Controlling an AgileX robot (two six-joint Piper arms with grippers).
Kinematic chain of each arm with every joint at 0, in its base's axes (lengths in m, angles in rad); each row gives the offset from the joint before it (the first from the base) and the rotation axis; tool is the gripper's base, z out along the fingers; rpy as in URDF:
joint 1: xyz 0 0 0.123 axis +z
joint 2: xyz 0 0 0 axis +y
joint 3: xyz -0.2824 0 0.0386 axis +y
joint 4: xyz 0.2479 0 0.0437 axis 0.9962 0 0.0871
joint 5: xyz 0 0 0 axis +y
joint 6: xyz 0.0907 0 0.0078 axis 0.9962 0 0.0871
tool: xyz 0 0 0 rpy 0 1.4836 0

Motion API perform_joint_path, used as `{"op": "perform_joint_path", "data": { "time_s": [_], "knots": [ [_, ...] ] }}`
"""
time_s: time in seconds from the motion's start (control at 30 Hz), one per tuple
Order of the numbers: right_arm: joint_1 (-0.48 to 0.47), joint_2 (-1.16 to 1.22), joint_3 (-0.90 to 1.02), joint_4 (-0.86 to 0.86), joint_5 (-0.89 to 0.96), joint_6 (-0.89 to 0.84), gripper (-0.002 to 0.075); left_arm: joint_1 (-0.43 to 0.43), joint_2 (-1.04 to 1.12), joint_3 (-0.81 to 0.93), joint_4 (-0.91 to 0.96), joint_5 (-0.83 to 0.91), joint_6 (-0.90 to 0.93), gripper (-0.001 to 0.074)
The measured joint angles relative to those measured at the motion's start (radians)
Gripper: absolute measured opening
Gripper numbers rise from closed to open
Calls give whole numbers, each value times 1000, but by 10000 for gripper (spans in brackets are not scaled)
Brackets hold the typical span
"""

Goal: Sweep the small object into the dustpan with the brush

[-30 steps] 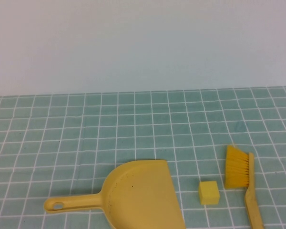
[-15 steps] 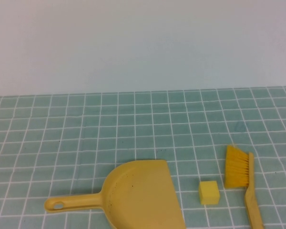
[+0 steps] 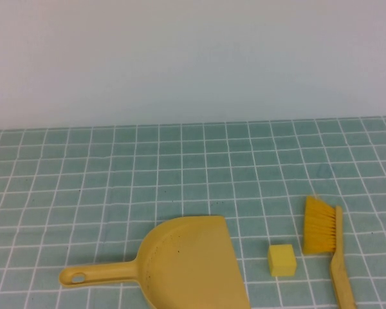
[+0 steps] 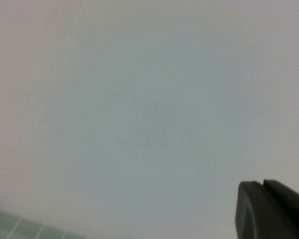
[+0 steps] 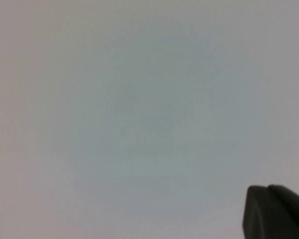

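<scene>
The dustpan, yellow, lies at the lower centre of the high view on a green tiled table, handle pointing left. The brush lies at lower right. The small object, a yellow cube, sits between them. The left gripper and right gripper, dark tips against a pale wall, are closed and empty.

Smooth yellow plastic dustpan and bristly brush lie on matt green gridded cloth.
</scene>
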Motion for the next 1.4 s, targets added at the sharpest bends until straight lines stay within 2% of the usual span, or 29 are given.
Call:
{"op": "perform_joint_path", "data": {
  "time_s": [0.1,0.23,0.33,0.43,0.5,0.67,0.8,0.9,1.13,1.27,1.4],
  "knots": [
    [0,12,0,0,44,-13,-1,0,52,0,-181,68,206,0],
    [0,38,0,-2,178,-89,-1,0,109,0,-568,140,608,0],
    [0,79,-5,-8,282,-120,-1,0,138,0,-798,144,894,0],
    [0,150,-38,-37,410,-78,-1,0,167,0,-989,119,1069,0],
    [0,215,-76,-68,511,-36,-1,0,185,0,-1082,106,1131,0],
    [2,388,-171,-116,760,72,-1,0,187,0,-1237,99,1141,0],
    [14,512,-184,-122,916,114,-1,0,189,0,-1254,109,1146,0],
    [60,561,-186,-126,956,128,-1,0,217,-2,-1259,162,1178,0],
    [239,607,-188,-145,961,203,-1,0,480,-161,-1285,524,1208,0],
    [310,644,-188,-293,963,322,-1,0,603,-214,-1353,628,1222,0],
    [327,673,-183,-433,964,435,-1,0,683,-203,-1442,709,1342,0]
  ]
}}
